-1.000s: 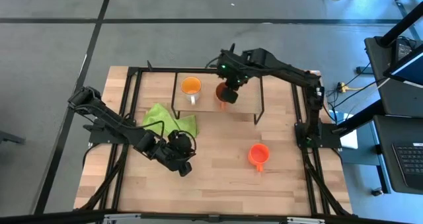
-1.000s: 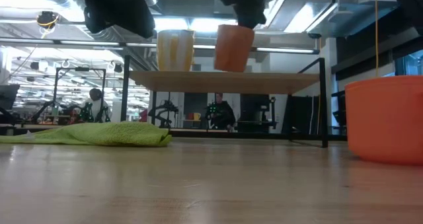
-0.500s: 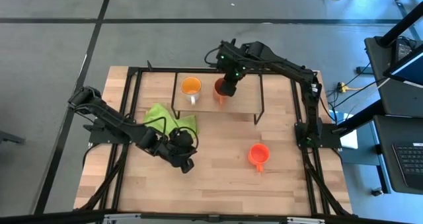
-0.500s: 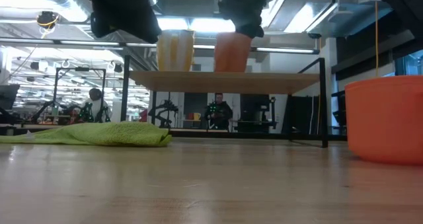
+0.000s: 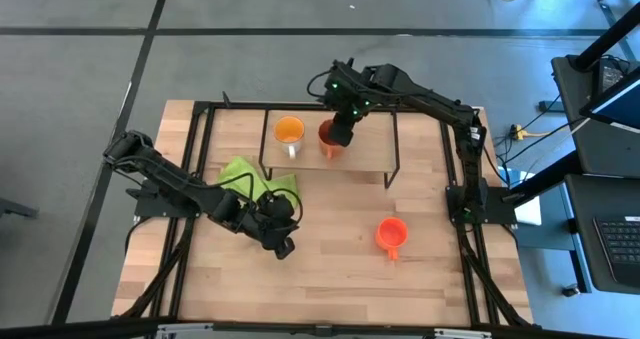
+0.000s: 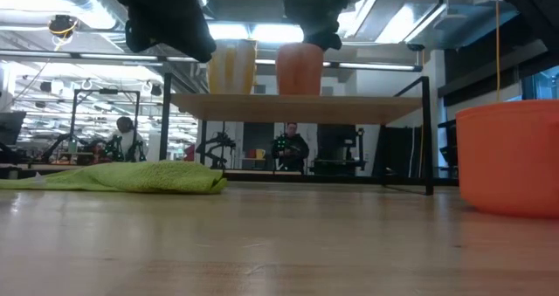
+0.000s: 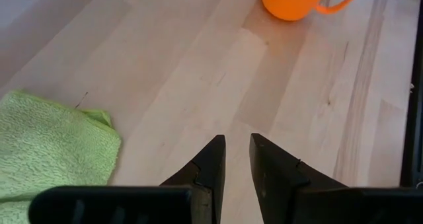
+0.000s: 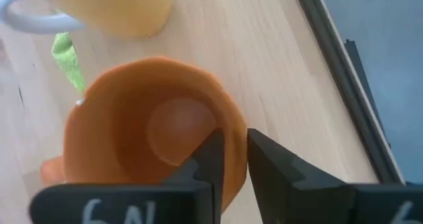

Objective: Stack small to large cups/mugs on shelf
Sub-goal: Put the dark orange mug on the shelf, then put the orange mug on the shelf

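The brownish-orange mug (image 5: 328,138) stands on the shelf (image 5: 372,159) right beside the yellow-orange mug (image 5: 289,131), whose white handle (image 8: 26,20) shows in the right wrist view. My right gripper (image 8: 234,137) is above the brownish mug and part open around its rim. The red-orange mug (image 5: 391,235) rests on its base on the tabletop, toward the near right, and fills the right edge of the low view (image 6: 511,156). My left gripper (image 7: 236,139) hovers part open over bare table, between the green cloth and the red-orange mug, touching nothing. My right gripper loosely straddles the brownish-orange mug's rim (image 8: 228,133), one finger (image 8: 210,151) inside the cup and one (image 8: 268,158) outside. The fingers come from above, pointing down. The mug (image 6: 300,69) sits upright with its base on the shelf board (image 6: 384,106).
A green cloth (image 5: 255,184) lies on the table left of centre, partly under the shelf's near left leg. Black frame rails (image 5: 205,149) run along the table's sides. Open tabletop stretches along the near edge. People show in the room behind in the low view.
My right gripper moved the brownish-orange mug toward the table's left, closer to the yellow-orange mug. The mug was tilted and has come upright on the shelf board. My left gripper drifted a little toward the table's right.
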Action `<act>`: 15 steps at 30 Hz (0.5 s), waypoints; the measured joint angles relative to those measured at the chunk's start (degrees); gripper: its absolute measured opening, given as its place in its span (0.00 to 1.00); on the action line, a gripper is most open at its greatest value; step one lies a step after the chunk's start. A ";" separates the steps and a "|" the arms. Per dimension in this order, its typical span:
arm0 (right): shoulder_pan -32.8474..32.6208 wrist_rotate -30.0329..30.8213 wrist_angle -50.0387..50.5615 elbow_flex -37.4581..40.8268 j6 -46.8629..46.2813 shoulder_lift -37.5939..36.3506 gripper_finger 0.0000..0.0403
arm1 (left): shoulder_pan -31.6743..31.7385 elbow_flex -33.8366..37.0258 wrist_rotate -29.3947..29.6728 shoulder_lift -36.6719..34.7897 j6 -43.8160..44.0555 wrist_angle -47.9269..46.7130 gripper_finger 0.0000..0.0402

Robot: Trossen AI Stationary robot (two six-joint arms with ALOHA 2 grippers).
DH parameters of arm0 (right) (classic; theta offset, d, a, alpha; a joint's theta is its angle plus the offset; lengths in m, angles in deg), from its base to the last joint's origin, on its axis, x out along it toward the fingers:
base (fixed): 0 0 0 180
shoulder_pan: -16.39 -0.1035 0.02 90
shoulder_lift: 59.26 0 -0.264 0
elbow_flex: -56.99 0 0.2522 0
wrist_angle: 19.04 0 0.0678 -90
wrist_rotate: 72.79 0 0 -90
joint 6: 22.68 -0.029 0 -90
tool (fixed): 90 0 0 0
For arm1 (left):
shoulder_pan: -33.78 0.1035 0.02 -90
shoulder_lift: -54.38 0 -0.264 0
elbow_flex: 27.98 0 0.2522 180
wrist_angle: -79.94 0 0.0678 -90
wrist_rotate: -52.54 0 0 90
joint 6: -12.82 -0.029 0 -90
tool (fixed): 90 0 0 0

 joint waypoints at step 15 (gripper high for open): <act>-0.73 2.73 -4.56 -7.12 1.68 -0.07 0.22 | 0.01 0.00 -0.20 0.00 -0.06 -0.41 0.16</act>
